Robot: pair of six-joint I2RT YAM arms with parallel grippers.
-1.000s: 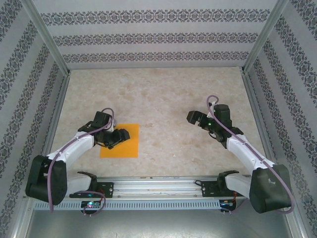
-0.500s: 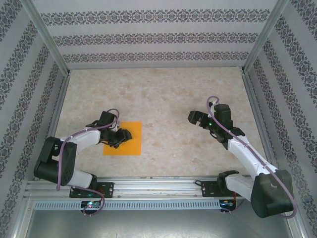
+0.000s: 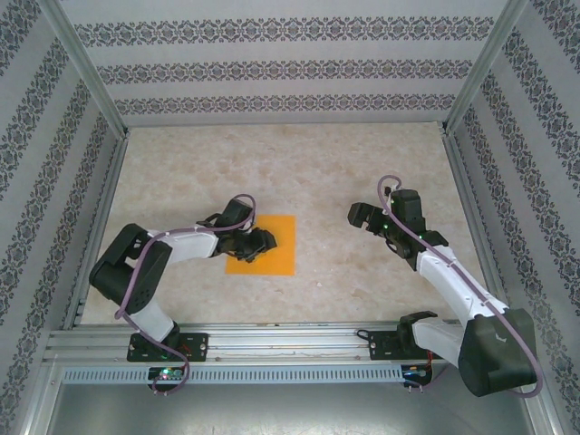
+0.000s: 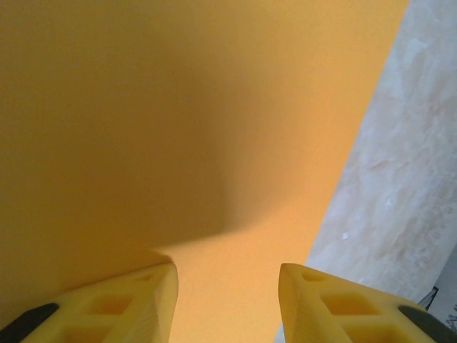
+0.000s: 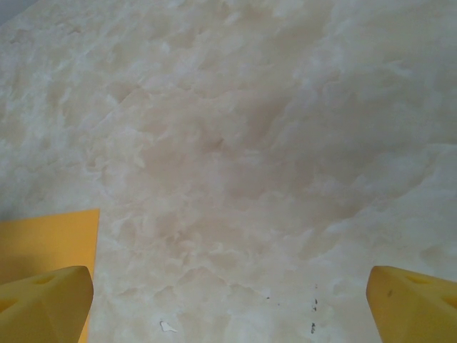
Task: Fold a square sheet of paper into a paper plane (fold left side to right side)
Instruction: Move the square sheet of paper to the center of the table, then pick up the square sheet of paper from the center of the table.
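Fingers: left fingers (image 4: 121, 307) are shown part-spread over the square sheet of paper (image 3: 281, 258), right fingers (image 5: 46, 304) wide apart over the bench (image 3: 344, 172). Pre-fold stage is judged; a left-edge pinch is called for next.

Beige table (image 3: 362, 172) carries the square sheet of paper (image 3: 281, 249).

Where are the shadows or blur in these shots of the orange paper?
Left wrist view: a broad soft shadow darkens most of the square sheet of paper, which is brighter toward its lower right edge. Top external view: even light, no glare on the table.
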